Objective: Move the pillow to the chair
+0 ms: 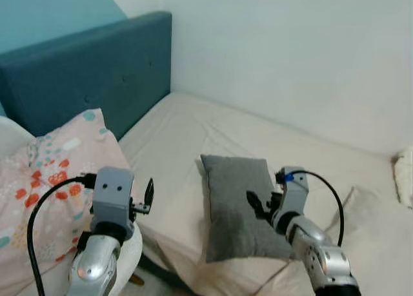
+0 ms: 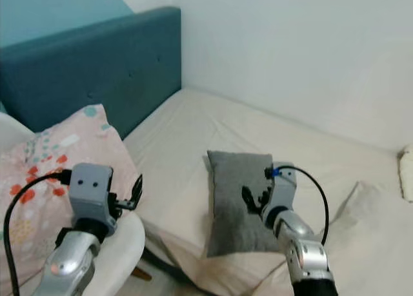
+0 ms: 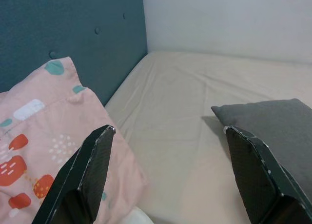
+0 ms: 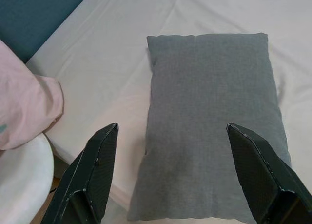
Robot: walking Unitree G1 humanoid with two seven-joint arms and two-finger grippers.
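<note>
Two pillows are in view. One grey pillow (image 1: 237, 206) lies flat on the bed (image 1: 193, 135), near the bed's front edge, its long side running away from the robot. One pink floral pillow (image 1: 45, 180) with red, teal and white shapes rests on the robot's left, leaning over a white chair (image 2: 122, 244) whose rounded rim shows beneath it. The two pillows are well apart, with bare cream sheet between them. A single dark teal headboard (image 1: 90, 70) with button tufts stands at the left end of the bed, against a pale wall (image 1: 290, 51). A small cream object (image 1: 405, 177) sits at the far right edge of the bed; what it is cannot be told.

Two silver arms reach forward. The left end effector (image 1: 147, 198) is raised above the chair's rim, just beside the floral pillow, pointing toward the bed; its two black fingers (image 3: 90, 170) stand wide apart with nothing between them. A black cable (image 1: 39, 218) loops from its wrist. The right end effector (image 1: 257, 206) hovers over the near half of the grey pillow, angled downward at it; in the right wrist view its two fingers (image 4: 92, 170) are spread wide, the left one over the bare sheet beside the pillow, the right one over the pillow's right part, holding nothing. The fingertips do not touch the fabric. A black cable (image 1: 329, 193) arcs from its wrist.
</note>
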